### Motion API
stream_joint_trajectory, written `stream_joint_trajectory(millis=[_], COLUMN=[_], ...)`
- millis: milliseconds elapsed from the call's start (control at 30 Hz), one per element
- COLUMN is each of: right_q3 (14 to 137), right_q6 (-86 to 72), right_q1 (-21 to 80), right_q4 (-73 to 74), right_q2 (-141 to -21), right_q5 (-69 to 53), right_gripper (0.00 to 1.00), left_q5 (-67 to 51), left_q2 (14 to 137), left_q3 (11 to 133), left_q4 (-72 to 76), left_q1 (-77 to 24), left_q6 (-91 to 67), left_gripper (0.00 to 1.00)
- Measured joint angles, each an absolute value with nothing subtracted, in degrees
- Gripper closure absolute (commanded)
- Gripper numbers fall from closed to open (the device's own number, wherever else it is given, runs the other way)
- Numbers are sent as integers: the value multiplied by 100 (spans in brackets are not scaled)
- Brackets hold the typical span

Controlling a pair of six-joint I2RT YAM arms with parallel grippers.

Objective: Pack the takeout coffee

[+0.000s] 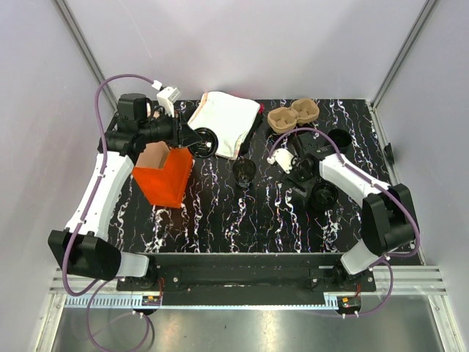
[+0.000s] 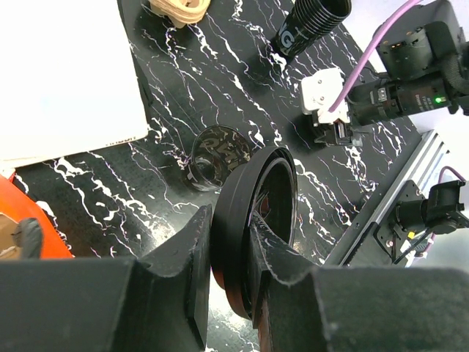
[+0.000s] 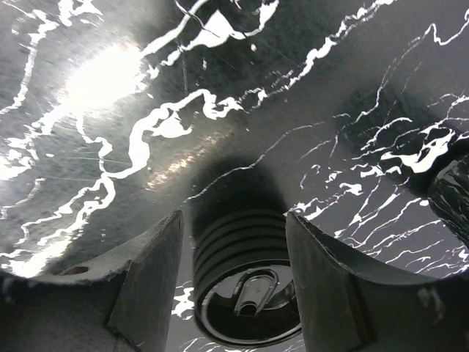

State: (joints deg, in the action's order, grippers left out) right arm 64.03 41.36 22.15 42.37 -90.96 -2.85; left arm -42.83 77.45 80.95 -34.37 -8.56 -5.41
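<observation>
Your left fingers point(image 2: 179, 271) pinch the black lid point(image 2: 253, 213) edge-on, the takeout coffee point(image 2: 216, 158) stands open on the surface point(image 2: 183, 73) just beyond, and your right fingers point(image 3: 150, 264) straddle a ribbed black piece point(image 3: 238, 249), grip unclear, so a tilted lid could topple it.

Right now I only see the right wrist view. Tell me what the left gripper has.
Observer: The left gripper is shut on a round black plastic lid, held on edge.
Operator: Locate the cup.
Observer: The small black tapered cup stands lidless on the black marbled table, right of the orange paper bag.
Operator: Now the tray.
Observer: The brown two-hollow cardboard tray sits at its far edge, both hollows empty.
</observation>
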Motion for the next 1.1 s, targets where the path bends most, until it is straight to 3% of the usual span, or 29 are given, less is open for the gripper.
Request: stream_joint_trajectory(millis=[467, 1100], right_q3=[5916, 5194], right_q6=[4630, 5319], right_q1=[1691, 611], right_q4=[4152, 4281], right_q2=[-9061, -8123], right_q5=[-93, 211], right_gripper=[40, 41], left_q5=[-4292, -4329], left_q2=[7653, 7612], left_q3=[7999, 7931], left_q4=[-3328, -3282], left_q1=[-854, -854], left_q6=[-587, -639], left_gripper=[79, 79])
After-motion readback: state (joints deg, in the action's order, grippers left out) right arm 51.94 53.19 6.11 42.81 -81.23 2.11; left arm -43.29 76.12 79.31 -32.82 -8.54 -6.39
